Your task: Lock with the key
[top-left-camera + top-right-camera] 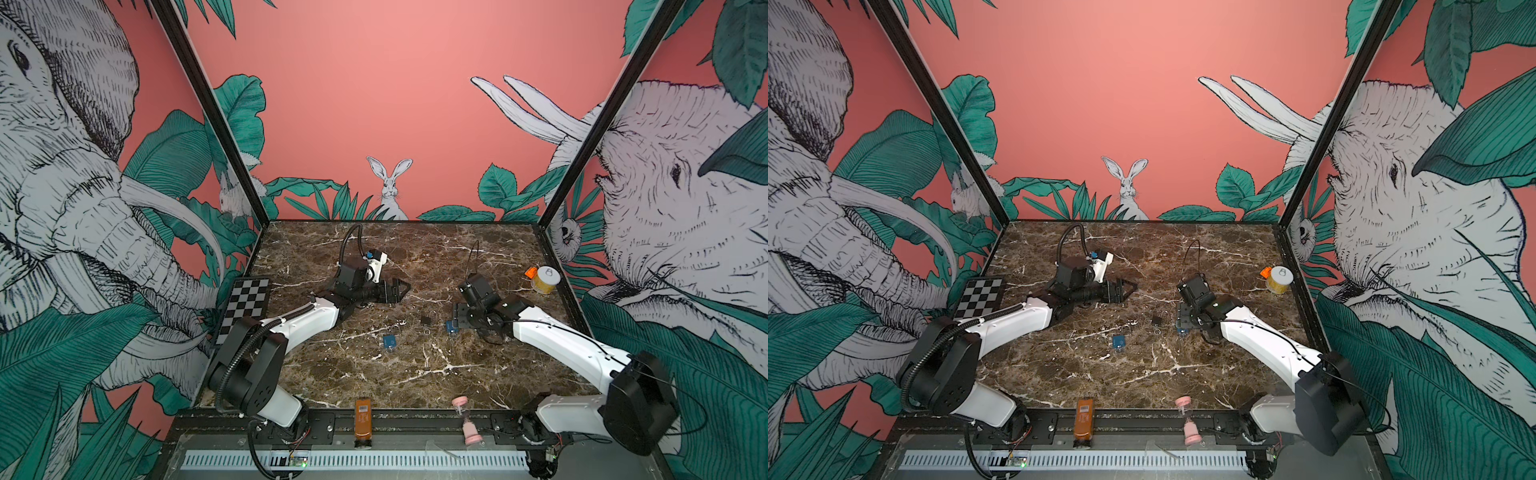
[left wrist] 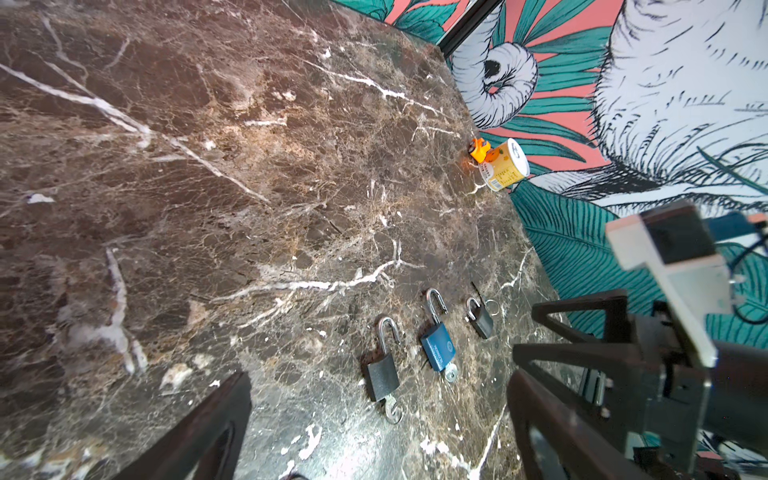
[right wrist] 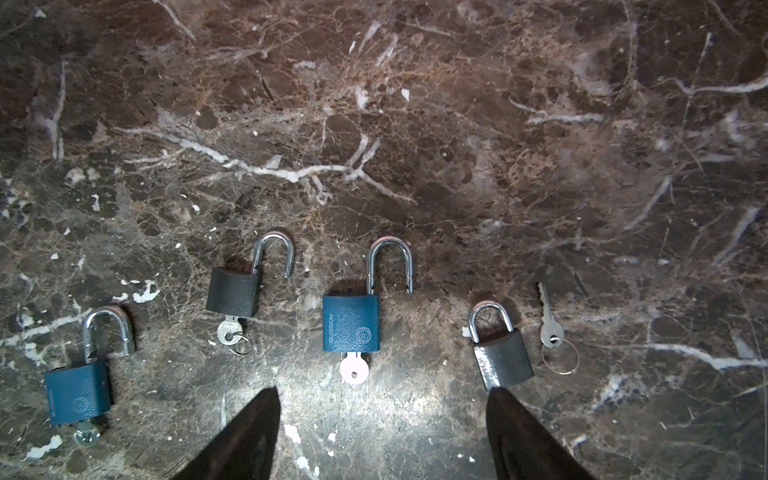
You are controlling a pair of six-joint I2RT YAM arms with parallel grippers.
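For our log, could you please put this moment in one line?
left gripper open | right gripper open above padlocks | three shackles open, one shut | key loose

Glossy marble table (image 3: 498, 83); matt-bodied padlocks (image 3: 351, 328) w/ chrome shackles (image 3: 390, 249).

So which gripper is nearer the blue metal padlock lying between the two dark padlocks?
Right. The right gripper is above the padlocks, open fingers not yet around the blue one's key. The left gripper is open too, well apart, behind and left of it.
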